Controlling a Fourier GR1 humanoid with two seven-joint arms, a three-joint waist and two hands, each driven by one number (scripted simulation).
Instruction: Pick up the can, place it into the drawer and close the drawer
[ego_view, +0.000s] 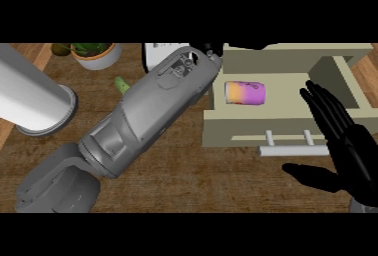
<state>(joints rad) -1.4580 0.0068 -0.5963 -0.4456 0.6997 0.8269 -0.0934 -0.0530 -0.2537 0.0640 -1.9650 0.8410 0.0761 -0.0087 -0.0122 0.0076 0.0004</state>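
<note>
An orange and purple can (245, 93) lies on its side inside the open drawer (244, 131). The left hand (209, 49) sits at the drawer's back corner, its fingers hidden. The right hand (341, 142) rests beside the handle (293, 150), fingers straight, holding nothing. Next move is likely pushing the drawer closed.

The drawer (284, 122) stands pulled open at the counter's (192, 175) three o'clock side, its handle (291, 150) at its six o'clock edge. The can (245, 93) lies on its side inside the drawer, toward nine o'clock. The right hand (347, 150) sits at the drawer's four o'clock corner. The left forearm (140, 120) crosses the counter from seven o'clock toward twelve. A cylinder (29, 95) stands at nine o'clock, a potted plant (96, 54) at eleven.
</note>
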